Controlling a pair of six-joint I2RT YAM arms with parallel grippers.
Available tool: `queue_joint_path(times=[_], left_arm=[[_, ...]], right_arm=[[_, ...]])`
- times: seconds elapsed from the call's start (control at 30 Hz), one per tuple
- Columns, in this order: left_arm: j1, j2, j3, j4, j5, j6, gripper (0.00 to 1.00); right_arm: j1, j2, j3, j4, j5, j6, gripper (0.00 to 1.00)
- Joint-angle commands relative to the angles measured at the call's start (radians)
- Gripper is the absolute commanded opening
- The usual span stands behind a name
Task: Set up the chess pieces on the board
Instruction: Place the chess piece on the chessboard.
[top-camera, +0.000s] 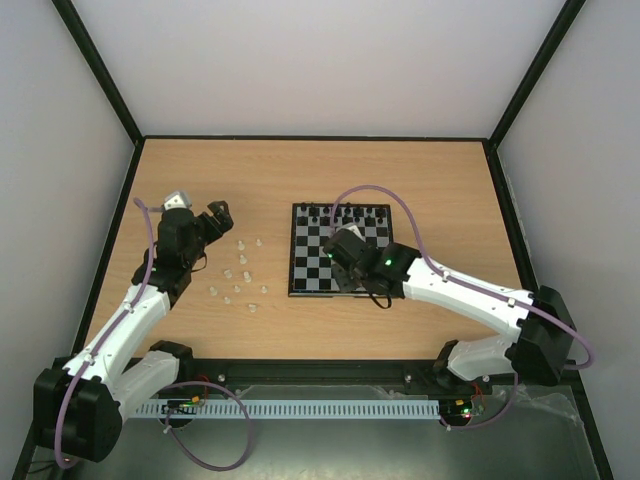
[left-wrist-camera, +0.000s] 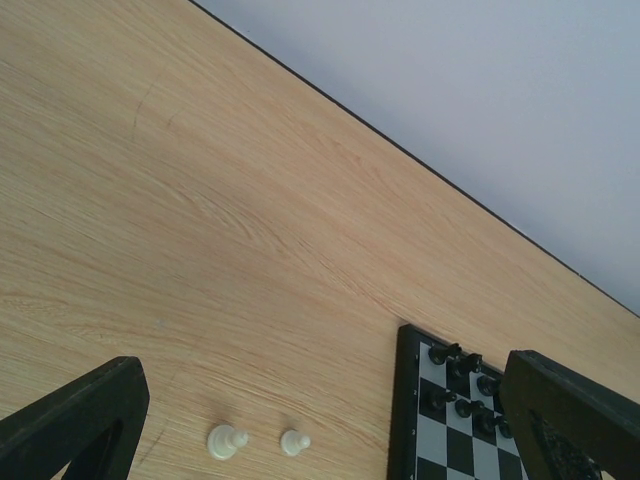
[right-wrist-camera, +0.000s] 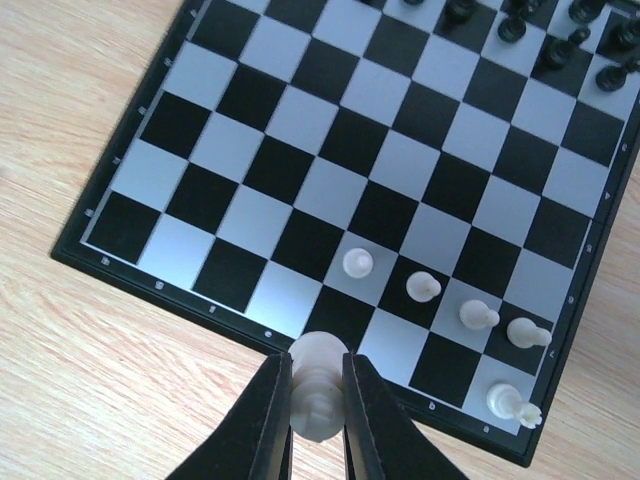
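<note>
On the table (top-camera: 420, 190), seen from above, the board (top-camera: 305, 280) lies right of centre, with black pieces (top-camera: 350, 213) lined along its far rows. Loose white pieces (top-camera: 240, 275) are scattered on the wood just left of it. The left gripper (top-camera: 218, 222) hovers at the far left of that scatter. The right gripper (top-camera: 355, 275) hangs over the board's near half.

From the left wrist, the fingers (left-wrist-camera: 75, 425) stand spread wide at either side of the view, with nothing between them but bare wood. Two white men (left-wrist-camera: 227, 441) stand near, short of the jaws, and the board's far left corner shows on the right.

From the right wrist, the jaws are pinched on one white piece (right-wrist-camera: 318, 385), held above the board's near rim. Its rounded end shows between the fingers, and I cannot tell which man it is. Four pawns (right-wrist-camera: 423, 287) stand in the second row from the near edge, towards the right, and one more white man (right-wrist-camera: 510, 402) stands in the near right corner.

The chessmen look like hard, smooth plastic, and I judge them very light, likely to twist or squirt from a hard pinch and to topple at a nudge. The best hold is probably across the narrow stem, square to it, so that the base goes down flat.
</note>
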Motion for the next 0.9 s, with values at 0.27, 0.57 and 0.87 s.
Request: queue_joint_path(times=[0.27, 0.57, 0.87], left_arm=[[0.003, 0.018, -0.01, 0.003, 0.024, 0.002, 0.99], [0.004, 0.022, -0.009, 0.004, 0.026, 0.004, 0.99], [0.003, 0.022, -0.008, 0.004, 0.028, 0.005, 1.0]], right_arm=[[-0.042, 0.082, -0.073, 0.055, -0.09, 0.004, 0.11], [-0.042, 0.157, -0.079, 0.103, -0.159, -0.009, 0.1], [-0.042, 0.215, -0.085, 0.136, -0.185, -0.016, 0.1]])
